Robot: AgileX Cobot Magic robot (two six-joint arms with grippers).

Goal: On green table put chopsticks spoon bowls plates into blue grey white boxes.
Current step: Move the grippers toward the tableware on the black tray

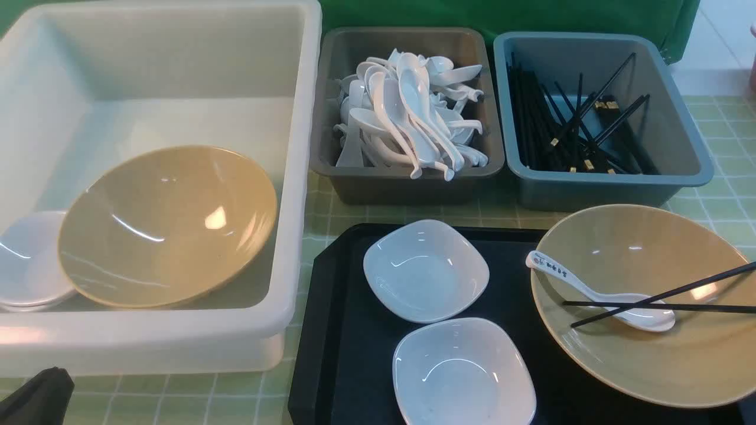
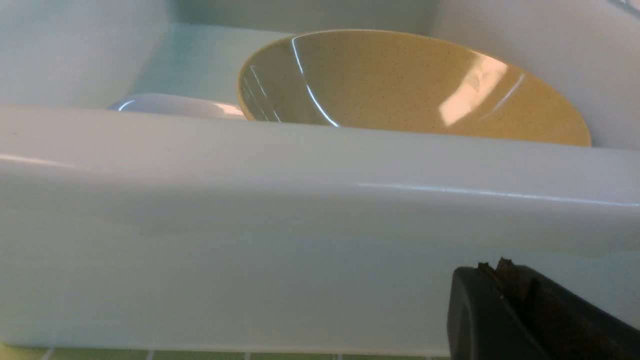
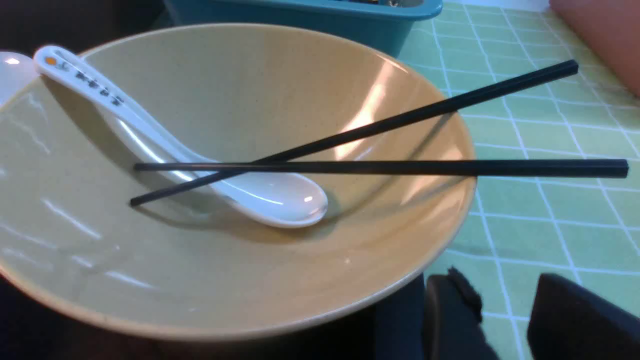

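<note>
Chopsticks [image 3: 380, 167] lay crossed over the spoon [image 3: 270, 200] in the right bowl [image 3: 240, 280], thick ends sticking out past its rim above the counter [image 3: 550, 225], just ahead of the right pincer [image 3: 500, 290], which stood part-open and empty.

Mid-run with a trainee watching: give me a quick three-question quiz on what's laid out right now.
1. True or false: the written-on spoon lies in the tan bowl together with the loose chopsticks.
2. How many white plates sit on the black tray? A one, B two, C four.
3. Fill in: the other tan bowl already sits in the ____ box.
Key: 1 true; 2 B; 3 white.
</note>
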